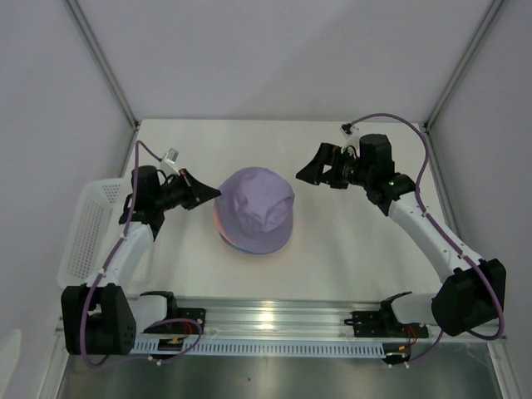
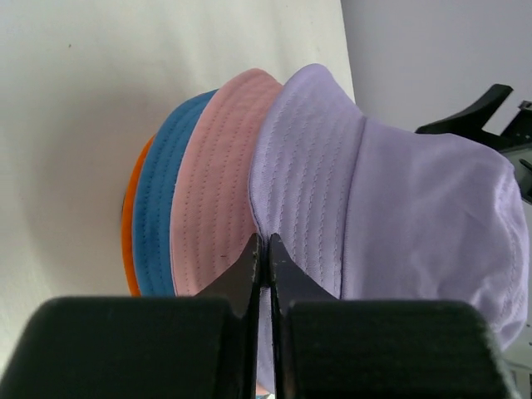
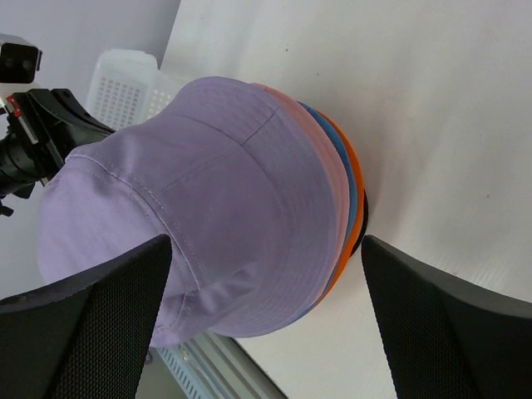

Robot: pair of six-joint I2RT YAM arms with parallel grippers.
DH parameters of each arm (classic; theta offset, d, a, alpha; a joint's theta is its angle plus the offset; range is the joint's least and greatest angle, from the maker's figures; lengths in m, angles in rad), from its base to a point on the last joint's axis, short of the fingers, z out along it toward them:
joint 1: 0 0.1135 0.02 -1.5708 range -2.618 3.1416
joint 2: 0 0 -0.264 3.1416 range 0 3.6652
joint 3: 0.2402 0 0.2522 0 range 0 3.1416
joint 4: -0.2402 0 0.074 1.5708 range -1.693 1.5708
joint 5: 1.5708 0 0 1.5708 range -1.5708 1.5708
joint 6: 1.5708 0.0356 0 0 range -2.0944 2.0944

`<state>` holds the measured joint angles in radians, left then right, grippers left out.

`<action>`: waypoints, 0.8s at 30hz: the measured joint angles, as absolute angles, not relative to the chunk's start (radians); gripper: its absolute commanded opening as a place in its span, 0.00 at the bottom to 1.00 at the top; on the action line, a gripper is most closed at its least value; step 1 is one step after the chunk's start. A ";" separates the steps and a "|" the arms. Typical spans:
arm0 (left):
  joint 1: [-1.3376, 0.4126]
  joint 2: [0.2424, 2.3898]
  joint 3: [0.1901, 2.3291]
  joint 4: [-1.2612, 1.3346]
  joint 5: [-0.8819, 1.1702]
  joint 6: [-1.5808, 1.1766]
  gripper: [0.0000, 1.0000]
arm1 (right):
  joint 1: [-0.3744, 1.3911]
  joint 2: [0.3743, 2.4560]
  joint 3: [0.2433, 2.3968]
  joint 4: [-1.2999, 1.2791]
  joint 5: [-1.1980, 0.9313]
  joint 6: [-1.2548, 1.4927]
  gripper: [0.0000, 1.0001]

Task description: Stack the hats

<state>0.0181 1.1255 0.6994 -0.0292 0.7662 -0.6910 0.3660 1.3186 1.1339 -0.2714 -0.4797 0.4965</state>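
Left fingers (image 2: 243,270) are pressing together at the brim of the soft lavender fabric bucket hat (image 1: 258,208), which is sitting atop the pink, blue and orange hats (image 2: 212,191) mid-bench (image 1: 357,241). Right fingers (image 3: 100,324) are hanging apart. I'm thinking a gentle nudge would be keeping the brims aligned.

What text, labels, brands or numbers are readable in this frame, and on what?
No text can be read in any view.
The lavender hat, pink hat, blue hat, orange hat: plain fabric, no print or tag showing.
The small white tag on the left arm's cable: too small to read.
The white basket: no marking visible.
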 measured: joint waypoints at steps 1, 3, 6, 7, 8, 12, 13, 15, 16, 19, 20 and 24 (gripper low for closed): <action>0.018 1.129 0.699 -0.035 0.763 -0.692 0.01 | 0.366 1.319 1.135 -0.271 -0.480 0.496 0.99; 0.018 1.140 0.692 -0.039 0.757 -0.696 0.01 | 0.366 1.319 1.138 -0.270 -0.479 0.496 1.00; 0.018 1.148 0.650 -0.038 0.740 -0.707 0.01 | 0.367 1.319 1.138 -0.271 -0.479 0.496 1.00; 0.018 1.149 0.636 -0.040 0.736 -0.708 0.01 | 0.368 1.319 1.138 -0.271 -0.479 0.496 1.00; 0.018 1.150 0.620 -0.041 0.736 -0.709 0.01 | 0.368 1.319 1.138 -0.271 -0.479 0.496 1.00; 0.015 1.150 0.597 -0.052 0.722 -0.707 0.01 | 0.368 1.319 1.138 -0.271 -0.479 0.496 0.99; 0.013 1.150 0.597 -0.053 0.714 -0.707 0.01 | 0.368 1.319 1.138 -0.271 -0.479 0.496 1.00; 0.012 1.149 0.597 -0.054 0.706 -0.707 0.01 | 0.368 1.320 1.138 -0.270 -0.479 0.496 1.00; 0.008 1.149 0.597 -0.054 0.704 -0.707 0.01 | 0.368 1.322 1.138 -0.270 -0.479 0.496 1.00; -0.012 1.149 0.601 -0.064 0.687 -0.697 0.33 | 0.370 1.329 1.138 -0.272 -0.477 0.495 0.99; -0.016 1.148 0.608 -0.081 0.679 -0.683 0.46 | 0.371 1.332 1.138 -0.274 -0.473 0.493 0.99; -0.019 1.124 0.678 -0.234 0.601 -0.631 0.94 | 0.371 1.333 1.148 -0.305 -0.429 0.453 1.00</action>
